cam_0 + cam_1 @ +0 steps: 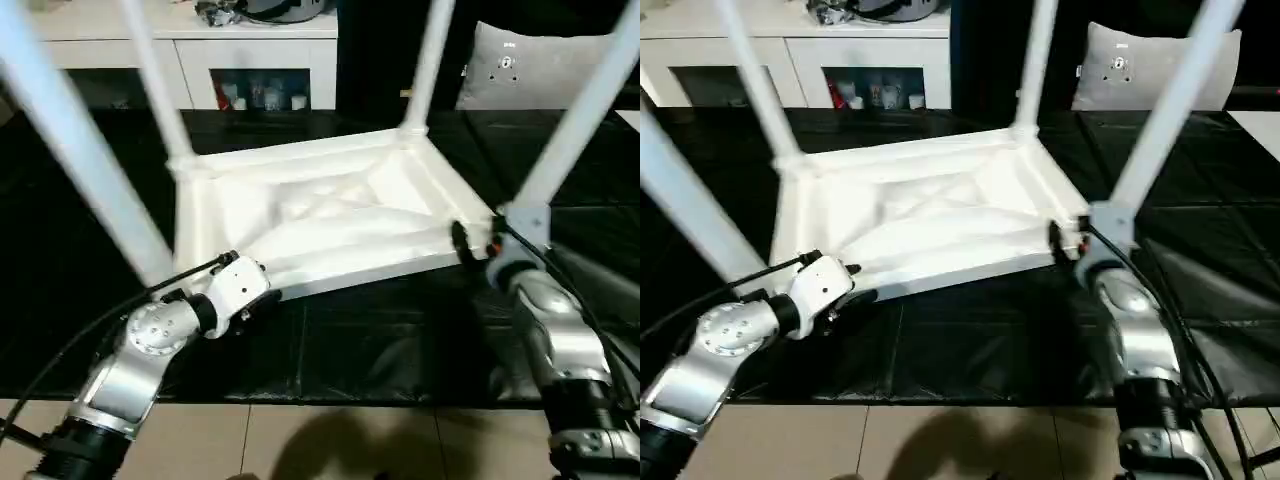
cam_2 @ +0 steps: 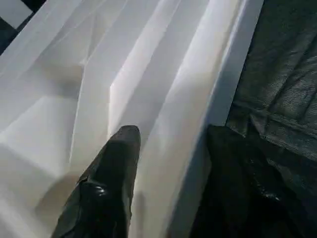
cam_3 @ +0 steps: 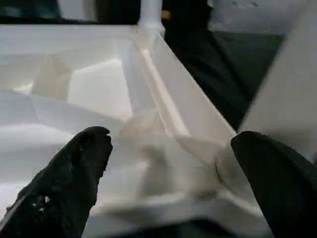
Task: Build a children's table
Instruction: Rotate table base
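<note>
- Nearest to the robot, both silver forearms reach out over the black padded mat [image 1: 380,340] toward the children's table [image 1: 320,215], which lies upside down on that mat with all four legs already standing up out of its corner sockets.
- At the table's near-left corner, the left hand [image 2: 168,178] straddles the near rim: one finger [image 2: 106,188] lies inside against the ribbed underside, the other outside the wall. It is half closed around that rim, though I can't be sure it is actually pinching it.
- At the table's near-right corner, the right hand [image 3: 171,183] is spread wide and released, holding nothing; its fingers sit either side of the corner socket, beside the near-right leg [image 1: 575,120].
- The near-left leg [image 1: 75,150] rises steeply past the left forearm, close to it.
- On the table's far side stand the far-left leg [image 1: 155,80] and the far-right leg [image 1: 430,60], both seated in their sockets.
- Beyond the table are a low white cabinet [image 1: 250,60] and a grey cushion [image 1: 520,65].
- What could go wrong, as I judge it: the table still has to be turned over, and a one-sided lift by the left hand alone would twist the top and let the thin rim slip out.
- A leg not pushed fully home could drop out during the flip.
- Either forearm could knock a near leg sideways, as both stand just beside one.
</note>
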`<state>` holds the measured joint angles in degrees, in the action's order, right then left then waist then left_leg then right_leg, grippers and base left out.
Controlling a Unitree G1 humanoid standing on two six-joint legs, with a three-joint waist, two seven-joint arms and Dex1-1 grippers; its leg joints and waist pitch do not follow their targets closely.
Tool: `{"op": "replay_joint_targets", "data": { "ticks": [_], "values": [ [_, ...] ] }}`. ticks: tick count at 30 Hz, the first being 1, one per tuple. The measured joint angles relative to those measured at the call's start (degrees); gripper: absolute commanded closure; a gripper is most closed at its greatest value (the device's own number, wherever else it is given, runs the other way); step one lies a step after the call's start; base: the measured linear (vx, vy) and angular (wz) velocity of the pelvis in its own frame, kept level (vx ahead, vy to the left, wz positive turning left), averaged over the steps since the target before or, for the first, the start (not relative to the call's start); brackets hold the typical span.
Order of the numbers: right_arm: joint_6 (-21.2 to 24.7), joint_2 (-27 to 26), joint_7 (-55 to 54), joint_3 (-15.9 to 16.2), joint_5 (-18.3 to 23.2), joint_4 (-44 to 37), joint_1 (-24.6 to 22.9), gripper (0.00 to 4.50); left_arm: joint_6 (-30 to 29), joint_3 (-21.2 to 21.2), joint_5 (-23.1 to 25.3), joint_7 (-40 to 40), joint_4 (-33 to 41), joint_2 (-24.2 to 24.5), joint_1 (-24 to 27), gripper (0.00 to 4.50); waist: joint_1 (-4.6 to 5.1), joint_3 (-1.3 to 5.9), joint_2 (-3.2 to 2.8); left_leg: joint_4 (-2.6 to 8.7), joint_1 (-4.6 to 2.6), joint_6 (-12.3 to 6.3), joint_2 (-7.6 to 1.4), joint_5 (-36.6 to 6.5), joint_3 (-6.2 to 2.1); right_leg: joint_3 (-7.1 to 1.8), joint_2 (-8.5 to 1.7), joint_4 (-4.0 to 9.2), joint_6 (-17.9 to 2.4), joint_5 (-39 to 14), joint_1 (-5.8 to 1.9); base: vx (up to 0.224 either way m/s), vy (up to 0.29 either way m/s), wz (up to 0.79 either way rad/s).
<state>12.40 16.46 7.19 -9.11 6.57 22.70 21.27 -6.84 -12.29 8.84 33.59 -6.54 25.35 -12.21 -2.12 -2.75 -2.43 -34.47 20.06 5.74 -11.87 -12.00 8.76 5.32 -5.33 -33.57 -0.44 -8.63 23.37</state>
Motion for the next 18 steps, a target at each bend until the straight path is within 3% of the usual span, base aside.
{"op": "replay_joint_targets", "data": {
  "ticks": [3, 7, 11, 18],
  "values": [
    [0.3, 0.3, -1.6, -1.8, -0.1, 0.0, -1.2, 0.00, 1.1, 0.2, 0.0, -2.5, -1.7, -1.9, -0.1, 2.15, 0.36, -0.01, -0.01, -0.01, -0.02, 0.01, 0.01, 0.0, 0.01, 0.00, 0.03, 0.00, 0.1, 0.0, 0.02, 0.000, 0.000, 0.00],
    [0.6, -0.7, -1.5, -1.6, 0.0, -2.1, -1.9, 0.00, 2.5, 1.3, -1.1, -5.1, -2.7, -5.1, 0.4, 2.15, 1.13, 0.02, -0.09, -0.01, -0.03, 0.01, 0.02, 0.0, 0.01, 0.06, 0.08, 0.00, 0.1, 0.0, 0.05, 0.000, 0.000, 0.00],
    [0.6, -3.0, -0.9, 1.1, 0.0, -4.7, -2.8, 0.00, 6.0, 2.5, -1.7, -9.1, -2.6, -7.6, 1.5, 2.15, 1.94, 0.02, -0.08, 0.00, -0.01, 0.01, 0.01, 0.0, -0.01, 0.10, 0.11, 0.00, 0.1, 0.0, 0.07, 0.000, 0.000, 0.00],
    [0.8, -4.1, 3.5, 4.2, 0.6, -8.9, -5.5, 0.00, 7.9, 5.6, -9.4, -8.7, 5.4, -11.5, 9.1, 2.15, 1.80, 0.03, -0.06, 0.01, 0.41, -0.07, -0.07, 0.0, 0.00, 0.06, 0.08, 0.13, 0.1, 0.0, 0.39, 0.000, 0.000, 0.00]
  ]
}}
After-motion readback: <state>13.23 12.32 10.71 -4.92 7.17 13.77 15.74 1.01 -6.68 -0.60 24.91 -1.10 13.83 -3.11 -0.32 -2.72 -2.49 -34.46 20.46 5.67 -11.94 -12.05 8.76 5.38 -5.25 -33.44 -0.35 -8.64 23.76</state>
